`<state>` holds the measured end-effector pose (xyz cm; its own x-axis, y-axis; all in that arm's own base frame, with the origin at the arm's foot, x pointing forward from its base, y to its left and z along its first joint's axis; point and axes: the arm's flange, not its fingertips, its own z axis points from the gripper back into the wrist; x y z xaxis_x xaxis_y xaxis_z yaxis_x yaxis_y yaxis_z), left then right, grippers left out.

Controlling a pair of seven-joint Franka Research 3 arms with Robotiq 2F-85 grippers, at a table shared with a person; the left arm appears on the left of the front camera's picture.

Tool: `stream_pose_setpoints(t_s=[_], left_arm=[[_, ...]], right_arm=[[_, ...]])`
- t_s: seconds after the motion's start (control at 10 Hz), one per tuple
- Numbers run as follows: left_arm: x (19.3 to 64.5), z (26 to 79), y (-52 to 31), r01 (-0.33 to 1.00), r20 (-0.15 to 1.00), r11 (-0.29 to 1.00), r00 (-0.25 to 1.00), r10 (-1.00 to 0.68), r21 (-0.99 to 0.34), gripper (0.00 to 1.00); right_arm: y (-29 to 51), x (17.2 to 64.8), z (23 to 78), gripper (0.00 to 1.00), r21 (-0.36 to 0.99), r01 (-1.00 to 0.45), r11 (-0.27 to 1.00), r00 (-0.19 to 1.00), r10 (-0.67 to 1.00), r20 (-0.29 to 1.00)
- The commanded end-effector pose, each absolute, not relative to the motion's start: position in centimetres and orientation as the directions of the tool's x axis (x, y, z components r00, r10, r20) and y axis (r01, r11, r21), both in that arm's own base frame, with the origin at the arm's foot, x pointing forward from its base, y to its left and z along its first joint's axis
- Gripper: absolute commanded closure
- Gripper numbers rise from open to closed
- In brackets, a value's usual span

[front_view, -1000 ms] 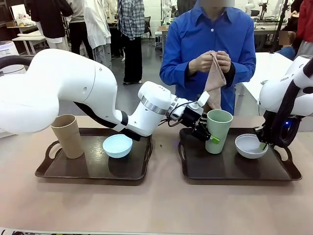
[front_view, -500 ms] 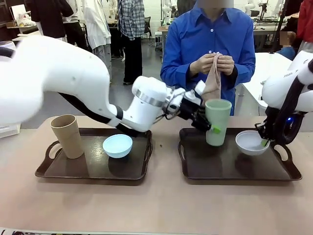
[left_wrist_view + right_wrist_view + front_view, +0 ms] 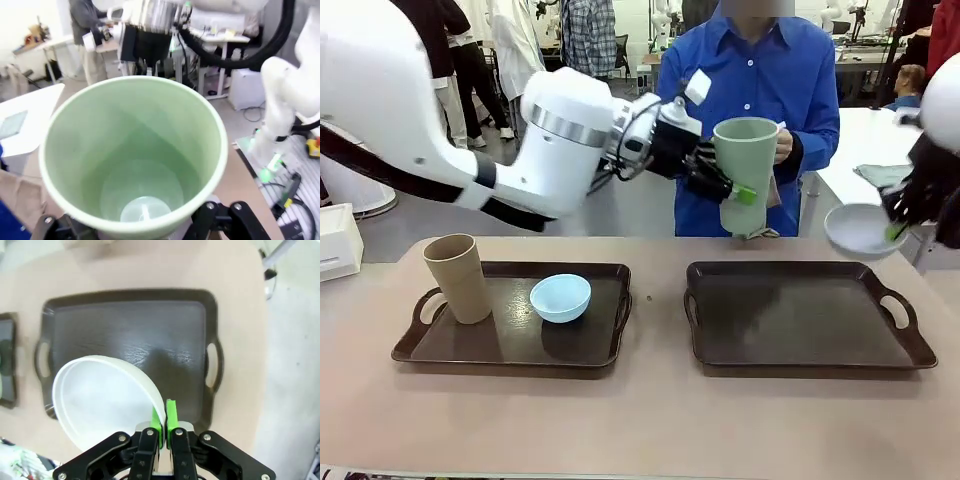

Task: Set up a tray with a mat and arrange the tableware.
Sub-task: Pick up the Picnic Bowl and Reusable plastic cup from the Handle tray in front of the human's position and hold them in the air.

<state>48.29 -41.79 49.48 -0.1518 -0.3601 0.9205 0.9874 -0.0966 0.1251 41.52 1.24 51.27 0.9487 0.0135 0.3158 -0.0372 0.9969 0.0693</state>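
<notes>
place: robotics lab
near left: white robot arm (image 3: pixel 400 110) over beige table (image 3: pixel 640 420)
far left: people (image 3: pixel 588 35) standing about
far right: white bench (image 3: pixel 865 135)
floor: loose cables (image 3: pixel 287 187)

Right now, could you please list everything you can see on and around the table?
table: one, beige, under the trays
trays: two, dark brown, side by side on the table; only right bare
tan tumbler: one, upright, left tray's left end
blue bowl: one, light blue, left tray, right of tan tumbler
green tumbler: one, sage, in the air before the person
white bowl: one, in the air past right tray's right end
person: one, blue shirt, far side
left claw: shut on green tumbler
right claw: pinching white bowl's rim
</notes>
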Motion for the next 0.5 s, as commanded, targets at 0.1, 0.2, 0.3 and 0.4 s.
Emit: stream_pose_setpoints(t_s=[0.1, 0.2, 0.3, 0.4], left_arm=[[45.3, 49.9, -40.6, 0.983, 0.884, -0.082, -0.183, -0.431, 0.164, 1.0], [45.4, 49.9, -40.6, 0.986, 0.885, -0.066, -0.166, -0.434, 0.153, 1.0], [45.5, 49.9, -40.3, 0.987, 0.89, -0.045, -0.156, -0.429, 0.151, 1.0], [45.6, 50.4, -40.8, 0.982, 0.896, -0.09, -0.187, -0.403, 0.164, 1.0]], right_arm=[[2.6, 37.2, 55.6, 1.0, 0.048, -0.018, 0.999, 0.92, -0.003, 0.393], [2.7, 37.1, 56.0, 1.0, 0.048, -0.01, 0.999, 0.921, -0.009, 0.389], [2.5, 37.8, 55.5, 1.0, 0.063, -0.012, 0.998, 0.927, -0.013, 0.374], [2.2, 37.2, 57.1, 1.0, 0.064, -0.043, 0.997, 0.916, 0.014, 0.402]])
